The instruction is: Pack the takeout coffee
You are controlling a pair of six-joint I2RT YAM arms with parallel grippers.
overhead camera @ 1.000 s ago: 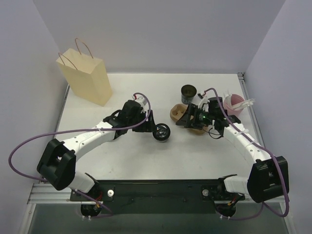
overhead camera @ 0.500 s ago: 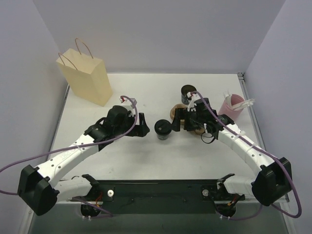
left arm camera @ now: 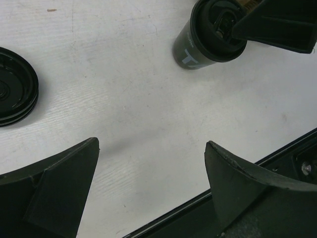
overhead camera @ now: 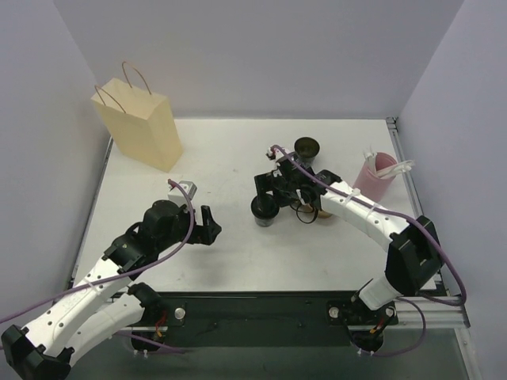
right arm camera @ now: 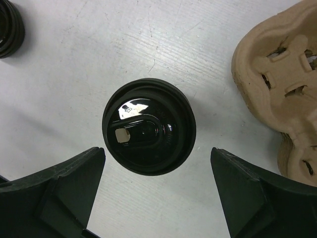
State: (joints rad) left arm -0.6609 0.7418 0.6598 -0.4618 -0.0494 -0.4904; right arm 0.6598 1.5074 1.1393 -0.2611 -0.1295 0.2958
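The takeout coffee cup (overhead camera: pixel 264 210), black with a black sip lid, stands upright on the white table. My right gripper (overhead camera: pixel 268 190) hangs over it, open, with the lid (right arm camera: pixel 148 126) just ahead of the fingertips (right arm camera: pixel 74 173) and not touched. My left gripper (overhead camera: pixel 207 226) is open and empty, well to the left of the cup (left arm camera: pixel 208 34). The brown pulp cup carrier (right arm camera: pixel 280 74) lies right of the cup, partly under my right arm. The tan paper bag (overhead camera: pixel 139 119) stands upright at the far left corner.
A dark round stack (overhead camera: pixel 306 147) stands behind the carrier; black lids show at the edges of the wrist views (left arm camera: pixel 15 89) (right arm camera: pixel 7 20). A pink cup (overhead camera: pixel 376 170) holding white pieces stands at the far right. The table's black front rail (left arm camera: pixel 277 163) shows at the lower right of my left wrist view.
My left gripper let go of the cup, which now stands upright, and drew back toward the near left. My right gripper opened and moved left from the carrier to above the cup.
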